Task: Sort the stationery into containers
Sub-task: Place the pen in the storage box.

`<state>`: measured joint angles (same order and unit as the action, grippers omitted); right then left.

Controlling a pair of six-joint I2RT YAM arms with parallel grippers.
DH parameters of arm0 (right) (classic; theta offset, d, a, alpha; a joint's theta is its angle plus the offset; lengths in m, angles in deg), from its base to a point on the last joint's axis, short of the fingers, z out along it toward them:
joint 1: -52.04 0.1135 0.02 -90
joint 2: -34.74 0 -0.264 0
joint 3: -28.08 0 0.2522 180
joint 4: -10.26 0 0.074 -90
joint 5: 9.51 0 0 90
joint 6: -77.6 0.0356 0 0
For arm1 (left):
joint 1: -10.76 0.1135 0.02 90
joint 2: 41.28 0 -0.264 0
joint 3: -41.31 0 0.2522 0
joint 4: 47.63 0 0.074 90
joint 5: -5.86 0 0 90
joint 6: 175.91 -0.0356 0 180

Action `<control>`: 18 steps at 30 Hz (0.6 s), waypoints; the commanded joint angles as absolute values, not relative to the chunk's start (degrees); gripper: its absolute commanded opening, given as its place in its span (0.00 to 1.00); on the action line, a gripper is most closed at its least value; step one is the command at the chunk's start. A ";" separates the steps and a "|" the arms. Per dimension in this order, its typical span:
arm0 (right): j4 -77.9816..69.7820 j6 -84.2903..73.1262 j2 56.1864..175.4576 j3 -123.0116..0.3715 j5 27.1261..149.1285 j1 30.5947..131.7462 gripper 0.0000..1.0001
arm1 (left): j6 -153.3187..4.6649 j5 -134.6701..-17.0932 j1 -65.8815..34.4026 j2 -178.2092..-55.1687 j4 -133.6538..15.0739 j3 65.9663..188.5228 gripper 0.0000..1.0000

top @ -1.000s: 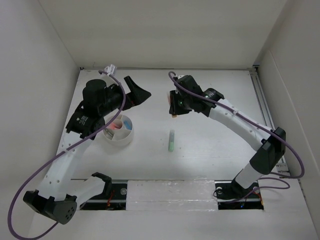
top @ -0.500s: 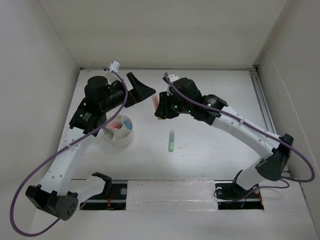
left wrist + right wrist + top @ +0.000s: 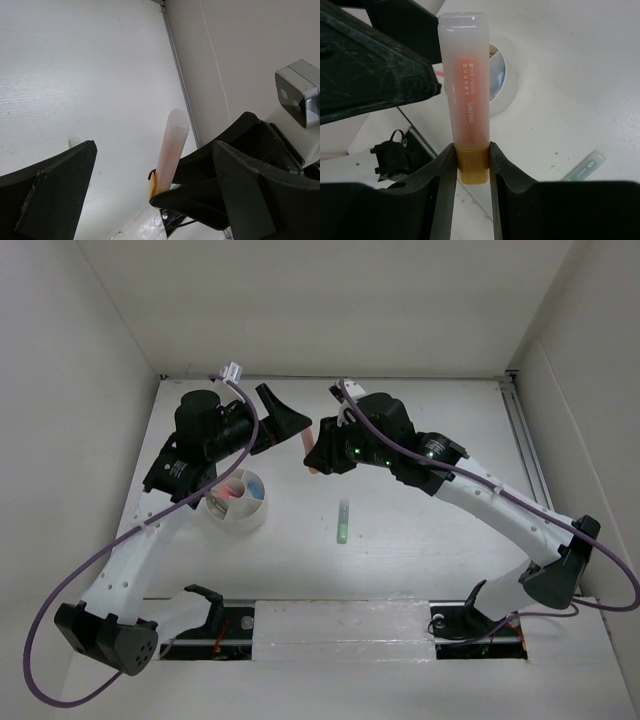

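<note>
Orange marker (image 3: 310, 446) shifted left; tub (image 3: 241, 525) holds red item (image 3: 231, 496), blue item (image 3: 256, 484).

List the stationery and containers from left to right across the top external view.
white tub → orange marker, held up in the right end effector → green marker, lying loose
</note>
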<state>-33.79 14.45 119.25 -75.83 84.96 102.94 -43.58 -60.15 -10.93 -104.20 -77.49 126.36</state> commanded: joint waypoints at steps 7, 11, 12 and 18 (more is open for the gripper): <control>-28.21 11.87 119.20 -78.23 88.22 104.68 0.00 | -43.98 -59.18 -11.04 -104.39 -76.34 126.00 0.86; -28.20 11.86 119.20 -78.23 88.22 104.69 0.00 | -43.98 -59.71 -11.04 -104.91 -76.34 126.00 0.47; -28.20 11.86 119.20 -78.23 88.22 104.69 0.00 | -43.98 -59.71 -11.04 -104.92 -76.34 126.00 0.35; -28.11 11.33 119.20 -78.23 88.92 104.69 0.00 | -43.98 -58.65 -9.90 -107.19 -77.48 126.53 0.00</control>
